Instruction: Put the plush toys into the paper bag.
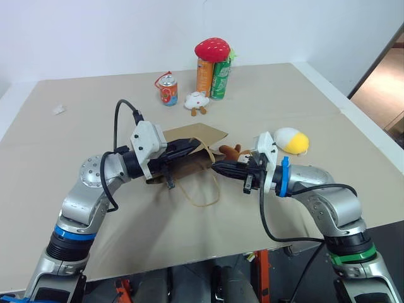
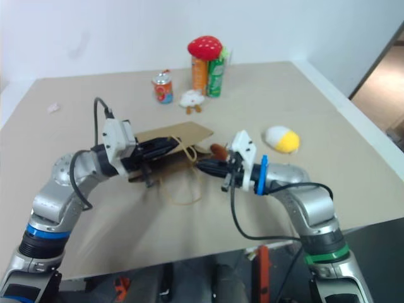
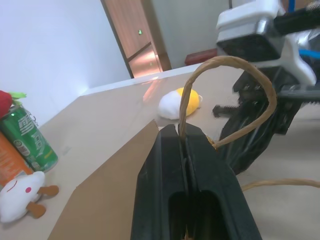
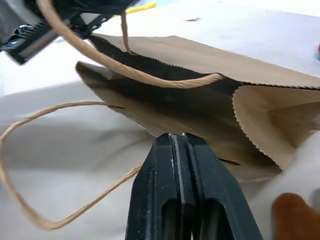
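Observation:
The brown paper bag [image 1: 197, 134] lies flat on the table, its mouth toward my right arm. My left gripper [image 1: 201, 146] is shut on the bag's upper cord handle [image 3: 227, 95], which arches out past its fingertips. My right gripper [image 4: 177, 138] is shut at the lower lip of the bag's mouth [image 4: 165, 117], where the second handle [image 1: 203, 196] joins. The brown monkey [image 1: 231, 151] lies just behind my right gripper, beside the bag's mouth. The white-and-yellow egg toy [image 1: 292, 141] rests on the table beyond my right wrist.
At the back stand a red can [image 1: 168, 89], an orange can [image 1: 204, 76] and a green can [image 1: 221, 79], with a strawberry plush [image 1: 212, 48] on top and a small white plush [image 1: 197, 101] in front. The table's front edge [image 1: 189, 260] runs below my arms.

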You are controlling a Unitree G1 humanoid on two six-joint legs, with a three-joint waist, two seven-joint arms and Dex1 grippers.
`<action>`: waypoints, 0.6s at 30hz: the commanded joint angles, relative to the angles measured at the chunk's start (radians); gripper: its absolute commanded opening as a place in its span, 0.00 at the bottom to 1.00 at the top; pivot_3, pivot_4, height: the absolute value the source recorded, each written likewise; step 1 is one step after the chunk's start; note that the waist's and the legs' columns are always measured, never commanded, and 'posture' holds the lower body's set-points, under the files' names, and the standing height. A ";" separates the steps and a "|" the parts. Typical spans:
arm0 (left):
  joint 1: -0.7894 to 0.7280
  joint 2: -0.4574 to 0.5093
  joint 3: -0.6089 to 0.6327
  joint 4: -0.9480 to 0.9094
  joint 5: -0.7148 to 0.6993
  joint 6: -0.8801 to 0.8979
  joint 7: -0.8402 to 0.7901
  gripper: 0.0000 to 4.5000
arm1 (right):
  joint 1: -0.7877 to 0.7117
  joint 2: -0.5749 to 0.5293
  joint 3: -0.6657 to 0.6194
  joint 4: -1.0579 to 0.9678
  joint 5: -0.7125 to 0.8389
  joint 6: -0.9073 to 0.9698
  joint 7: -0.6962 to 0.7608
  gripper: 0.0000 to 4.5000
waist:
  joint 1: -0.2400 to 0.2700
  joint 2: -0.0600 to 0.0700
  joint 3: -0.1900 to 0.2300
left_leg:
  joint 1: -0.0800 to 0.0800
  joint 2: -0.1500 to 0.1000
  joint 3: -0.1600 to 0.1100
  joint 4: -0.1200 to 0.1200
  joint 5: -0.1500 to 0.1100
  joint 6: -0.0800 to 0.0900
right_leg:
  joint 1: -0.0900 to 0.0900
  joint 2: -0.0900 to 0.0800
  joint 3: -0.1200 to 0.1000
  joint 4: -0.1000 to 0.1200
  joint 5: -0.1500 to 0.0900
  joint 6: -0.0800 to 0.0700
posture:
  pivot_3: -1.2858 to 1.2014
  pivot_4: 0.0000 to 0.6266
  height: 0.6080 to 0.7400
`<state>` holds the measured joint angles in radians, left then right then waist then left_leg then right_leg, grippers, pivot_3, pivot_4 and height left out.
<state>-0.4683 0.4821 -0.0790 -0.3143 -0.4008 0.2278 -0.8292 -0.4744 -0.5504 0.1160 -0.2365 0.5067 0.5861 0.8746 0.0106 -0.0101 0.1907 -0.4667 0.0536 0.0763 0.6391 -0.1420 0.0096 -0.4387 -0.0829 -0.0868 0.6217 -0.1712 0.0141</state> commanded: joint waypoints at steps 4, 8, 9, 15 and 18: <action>-0.004 -0.030 0.002 -0.046 0.000 0.017 0.044 0.00 | -0.115 0.105 0.050 0.072 -0.085 -0.023 -0.081 0.04 | -0.001 0.000 0.000 | 0.000 0.001 0.000 0.000 0.000 0.000 | 0.000 0.002 0.001 0.001 0.000 0.000 | 0.52 0.24 1.00; -0.023 -0.076 0.004 -0.047 0.023 0.025 0.118 0.00 | -0.114 0.175 0.117 0.121 -0.185 -0.030 -0.172 0.04 | -0.001 -0.001 -0.001 | 0.000 0.002 0.000 0.000 0.001 -0.001 | 0.000 0.003 0.002 0.002 0.000 -0.001 | 0.52 0.24 1.00; -0.026 -0.083 0.006 -0.048 0.026 0.027 0.131 0.00 | -0.110 0.184 0.124 0.129 -0.202 -0.034 -0.186 0.04 | 0.000 -0.001 -0.001 | 0.000 0.002 0.000 0.000 0.001 -0.001 | 0.000 0.003 0.002 0.002 0.000 -0.001 | 0.52 0.24 1.00; -0.055 -0.107 0.026 -0.061 0.075 0.013 0.216 0.00 | -0.074 0.189 0.190 0.193 -0.352 -0.083 -0.253 0.04 | -0.001 -0.001 -0.001 | 0.000 0.002 0.000 0.000 0.001 -0.001 | -0.001 0.003 0.003 0.003 0.000 -0.001 | 0.52 0.24 1.00; -0.075 -0.113 0.034 -0.066 0.100 0.000 0.250 0.00 | -0.064 0.203 0.203 0.236 -0.394 -0.094 -0.278 0.04 | -0.001 -0.001 -0.001 | 0.000 0.002 0.000 0.000 0.001 -0.002 | -0.001 0.004 0.003 0.003 0.000 -0.001 | 0.52 0.24 1.00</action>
<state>-0.5176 0.3695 -0.0737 -0.3338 -0.3150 0.2559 -0.6024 -0.5410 -0.3529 0.3182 -0.0010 0.1343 0.5145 0.6138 0.0093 -0.0111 0.1901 -0.4664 0.0561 0.0764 0.6392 -0.1405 0.0076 -0.4400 -0.0785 -0.0838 0.6252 -0.1708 0.0132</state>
